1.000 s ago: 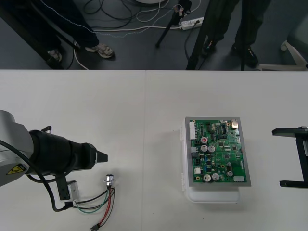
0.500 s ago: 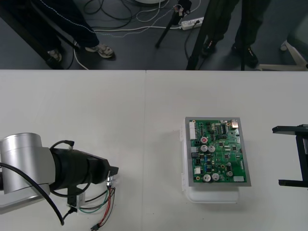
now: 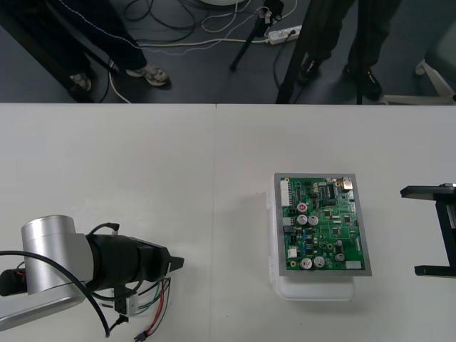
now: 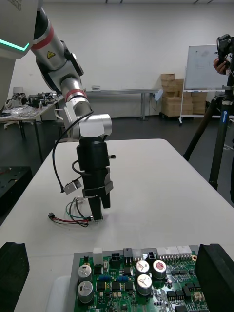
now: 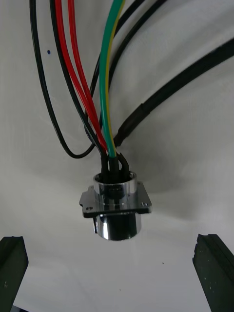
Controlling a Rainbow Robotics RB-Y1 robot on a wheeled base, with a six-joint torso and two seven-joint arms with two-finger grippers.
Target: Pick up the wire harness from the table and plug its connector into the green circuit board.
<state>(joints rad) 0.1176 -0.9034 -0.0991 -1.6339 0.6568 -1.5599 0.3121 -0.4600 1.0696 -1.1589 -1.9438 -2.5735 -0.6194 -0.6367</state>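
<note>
Here, left jaws stand wide over the harness socket (image 5: 116, 207); right jaws wide.

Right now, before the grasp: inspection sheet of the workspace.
Surface: plain light table.
Job's things: wire harness at front left, unplugged; green circuit board on white base.
Clutter: nothing seen.
Claws: left claw open, round metal socket between its fingers; right claw open, parked right of the board.
Cables: red, black, green harness wires; black plug on the table.
Surroundings: dark floor with loose cables beyond the far edge.
</note>
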